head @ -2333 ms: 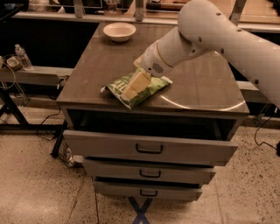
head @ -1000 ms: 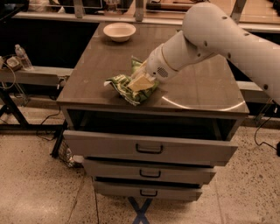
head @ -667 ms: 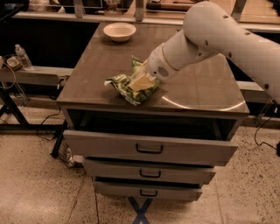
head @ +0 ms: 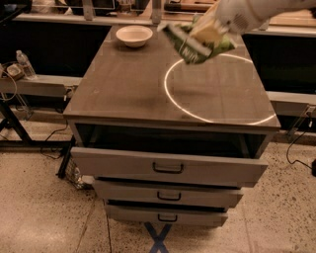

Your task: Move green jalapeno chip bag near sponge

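The green jalapeno chip bag [head: 193, 45] hangs tilted in the air above the back right part of the table top [head: 123, 84]. My gripper [head: 210, 30] is shut on the bag's upper part, and my white arm [head: 247, 12] reaches in from the top right corner. The sponge does not show in this view.
A white bowl [head: 133, 34] stands at the table's back left. A bright ring of light [head: 217, 89] lies on the table's right half. The top drawer [head: 168, 168] below stands pulled out. A water bottle [head: 24, 64] stands on a shelf at the left.
The bag lay on the table under my gripper; now it is lifted off the surface and carried toward the back right. The view has not moved.
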Robot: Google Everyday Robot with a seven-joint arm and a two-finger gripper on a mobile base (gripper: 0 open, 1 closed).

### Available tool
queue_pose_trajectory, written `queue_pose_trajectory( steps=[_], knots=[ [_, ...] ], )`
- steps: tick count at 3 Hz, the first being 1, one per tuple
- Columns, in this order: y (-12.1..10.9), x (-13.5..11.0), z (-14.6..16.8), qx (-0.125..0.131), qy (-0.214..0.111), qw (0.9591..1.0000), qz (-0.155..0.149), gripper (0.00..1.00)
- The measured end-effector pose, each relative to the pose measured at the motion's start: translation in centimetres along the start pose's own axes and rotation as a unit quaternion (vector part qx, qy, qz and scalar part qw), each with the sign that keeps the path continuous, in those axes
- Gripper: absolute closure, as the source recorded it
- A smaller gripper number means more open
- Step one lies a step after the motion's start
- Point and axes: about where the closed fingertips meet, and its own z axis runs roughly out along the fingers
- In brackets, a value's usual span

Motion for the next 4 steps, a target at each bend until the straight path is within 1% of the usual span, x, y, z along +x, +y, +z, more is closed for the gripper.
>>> queue_pose_trajectory(
  steps=[1,2,3,4],
  knots=[
    [-3.1,-2.3,-3.7,0.044,-0.021,0.9987,-0.012,1.0],
    [-3.1,-2.4,-3.7,0.044,-0.021,0.9987,-0.012,1.0],
    [-3.9,-2.0,-3.2,0.036,-0.021,0.9991,-0.009,1.0],
    [-7.2,-0.6,-2.1,0.05,-0.041,0.9977,-0.018,1.0]
  ],
)
